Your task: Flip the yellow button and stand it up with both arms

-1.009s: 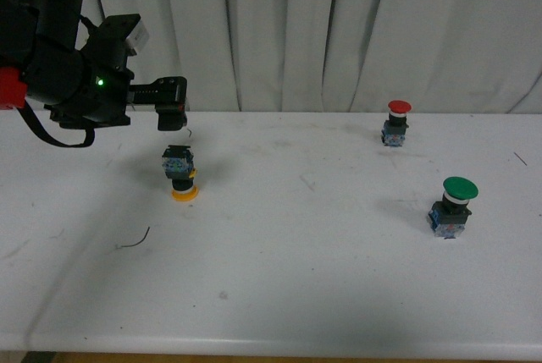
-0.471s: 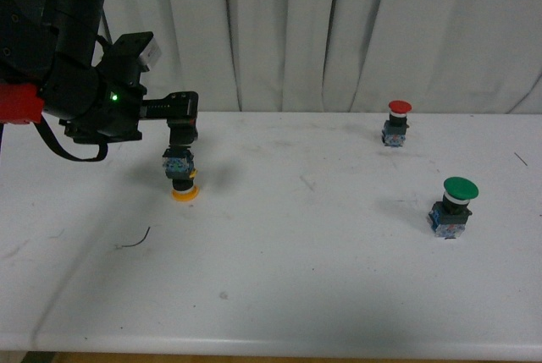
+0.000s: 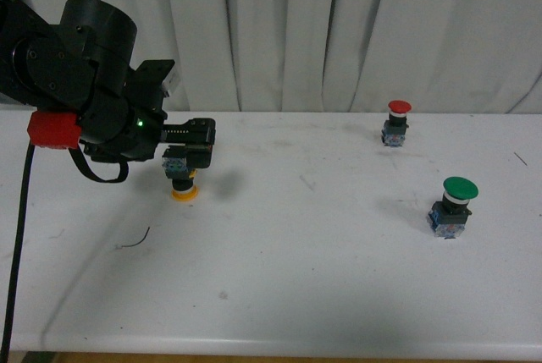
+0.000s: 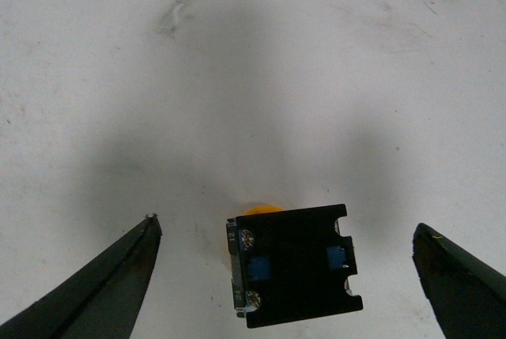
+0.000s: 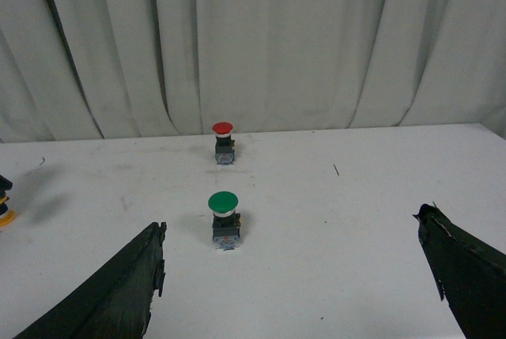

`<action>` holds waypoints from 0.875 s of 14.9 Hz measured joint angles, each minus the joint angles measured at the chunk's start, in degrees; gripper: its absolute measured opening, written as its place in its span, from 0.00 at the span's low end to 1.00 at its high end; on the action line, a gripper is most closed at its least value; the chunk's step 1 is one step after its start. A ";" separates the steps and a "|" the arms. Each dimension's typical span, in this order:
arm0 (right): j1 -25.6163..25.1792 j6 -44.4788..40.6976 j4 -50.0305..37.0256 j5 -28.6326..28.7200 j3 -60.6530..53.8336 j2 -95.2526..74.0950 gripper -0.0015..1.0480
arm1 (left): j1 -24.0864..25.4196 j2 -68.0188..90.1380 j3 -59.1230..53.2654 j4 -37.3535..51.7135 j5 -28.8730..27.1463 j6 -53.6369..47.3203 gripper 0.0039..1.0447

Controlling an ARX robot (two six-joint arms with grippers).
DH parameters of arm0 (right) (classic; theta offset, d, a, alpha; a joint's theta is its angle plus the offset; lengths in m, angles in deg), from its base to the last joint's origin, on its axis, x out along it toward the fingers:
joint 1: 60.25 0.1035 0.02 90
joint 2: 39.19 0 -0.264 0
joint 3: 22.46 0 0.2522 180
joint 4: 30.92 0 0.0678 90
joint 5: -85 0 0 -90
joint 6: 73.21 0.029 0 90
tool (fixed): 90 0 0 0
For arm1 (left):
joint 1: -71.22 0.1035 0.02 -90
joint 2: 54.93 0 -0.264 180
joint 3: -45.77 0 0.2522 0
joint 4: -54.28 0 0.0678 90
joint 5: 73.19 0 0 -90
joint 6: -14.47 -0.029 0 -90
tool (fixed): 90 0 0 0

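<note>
The yellow button (image 3: 181, 184) stands upside down at the table's left, its yellow cap on the surface and its blue-and-black contact block on top. My left gripper (image 3: 188, 156), on the arm with a red band, hangs open right at the block. In the left wrist view the block (image 4: 294, 265) sits between the two spread fingers (image 4: 118, 285) without touching either, and a sliver of yellow cap shows past it. My right gripper (image 5: 290, 220) is open and empty, well away from the yellow button (image 5: 5, 216), which shows only at that view's edge.
A red-capped button (image 3: 395, 121) stands upright at the back right, and a larger green-capped button (image 3: 454, 206) stands upright nearer on the right. A thin dark wire scrap (image 3: 134, 239) lies on the white table (image 3: 279, 278). White curtains hang behind.
My left arm has swung right and down. Its open gripper went from above and behind the yellow button to level with the contact block. The buttons have not moved.
</note>
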 joint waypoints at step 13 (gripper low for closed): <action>0.00 -0.02 0.00 0.00 0.00 0.00 0.94 | -0.09 -11.02 -6.27 0.81 2.89 0.02 0.34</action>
